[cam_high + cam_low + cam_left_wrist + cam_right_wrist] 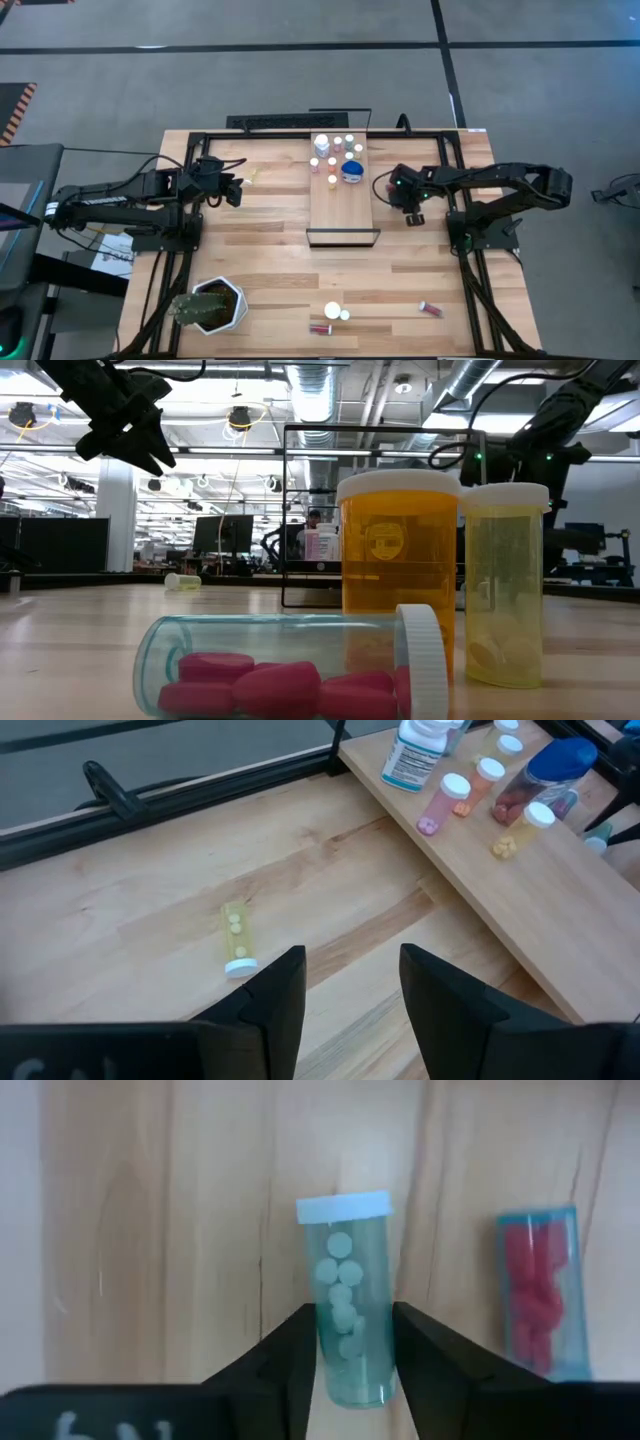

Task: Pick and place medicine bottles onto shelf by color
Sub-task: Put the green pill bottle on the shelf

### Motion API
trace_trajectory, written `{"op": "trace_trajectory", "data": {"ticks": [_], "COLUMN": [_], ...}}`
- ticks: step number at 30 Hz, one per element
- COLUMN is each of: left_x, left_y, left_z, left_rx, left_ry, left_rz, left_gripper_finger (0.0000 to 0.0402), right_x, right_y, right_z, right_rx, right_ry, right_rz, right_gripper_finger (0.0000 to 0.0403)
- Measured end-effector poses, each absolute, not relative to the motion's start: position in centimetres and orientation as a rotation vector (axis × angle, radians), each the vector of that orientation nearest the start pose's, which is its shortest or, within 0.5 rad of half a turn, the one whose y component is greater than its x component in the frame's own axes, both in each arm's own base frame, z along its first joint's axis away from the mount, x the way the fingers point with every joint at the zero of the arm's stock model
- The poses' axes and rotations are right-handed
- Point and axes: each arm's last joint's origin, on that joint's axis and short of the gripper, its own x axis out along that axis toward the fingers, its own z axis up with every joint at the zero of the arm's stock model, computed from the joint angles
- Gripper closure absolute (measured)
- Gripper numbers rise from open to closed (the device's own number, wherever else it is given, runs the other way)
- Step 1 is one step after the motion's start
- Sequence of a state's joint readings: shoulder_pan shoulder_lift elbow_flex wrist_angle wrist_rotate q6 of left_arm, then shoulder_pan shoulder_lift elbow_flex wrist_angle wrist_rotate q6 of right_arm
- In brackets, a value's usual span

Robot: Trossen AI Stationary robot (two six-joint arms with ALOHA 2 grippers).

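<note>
The right gripper (345, 1355), just right of the shelf (343, 205), is closing near the uncapped end of a pale teal, white-capped pill vial (345, 1310), likely light, rigid and slick, while the left gripper (350, 990) hovers with fingers apart near a yellow vial (236, 935).

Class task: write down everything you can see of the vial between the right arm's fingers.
The vial is a clear, teal-tinted plastic tube with a white cap at one end, holding a column of pale round tablets. The right hand has its two dark fingers against the vial's sides near the uncapped end. Beside it, apart, is a blue-tinted vial of red pills. Light wood shows behind both.
</note>
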State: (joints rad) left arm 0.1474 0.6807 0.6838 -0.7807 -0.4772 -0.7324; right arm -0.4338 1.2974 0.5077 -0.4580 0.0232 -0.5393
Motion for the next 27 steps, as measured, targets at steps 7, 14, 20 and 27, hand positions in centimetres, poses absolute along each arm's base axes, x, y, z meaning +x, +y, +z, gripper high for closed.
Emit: {"op": "trace_trajectory", "data": {"ticks": [7,14,20,27], "left_x": [12.3,12.3,12.4,13.0], "left_y": [3.2,3.2,3.2,3.4], "left_z": [26.5,26.5,26.6,27.4], "left_rx": [-0.532,-0.533,-0.538,-0.472], "left_ry": [0.52,0.52,0.5,0.415], "left_rz": [0.85,0.849,0.844,0.835], "left_gripper_finger": [0.0252,0.0252,0.0252,0.0252], "right_x": [17.6,18.0,19.2,21.1], "right_y": [-8.5,-8.5,-8.5,-8.3], "right_z": [13.4,13.5,15.2,18.4], "right_rx": [-0.02,0.104,0.177,0.172], "right_ry": [1.258,1.203,1.16,1.116], "right_rz": [-0.214,-0.314,-0.357,-0.341], "right_gripper_finger": [0.0295,0.0301,0.0301,0.0301]}}
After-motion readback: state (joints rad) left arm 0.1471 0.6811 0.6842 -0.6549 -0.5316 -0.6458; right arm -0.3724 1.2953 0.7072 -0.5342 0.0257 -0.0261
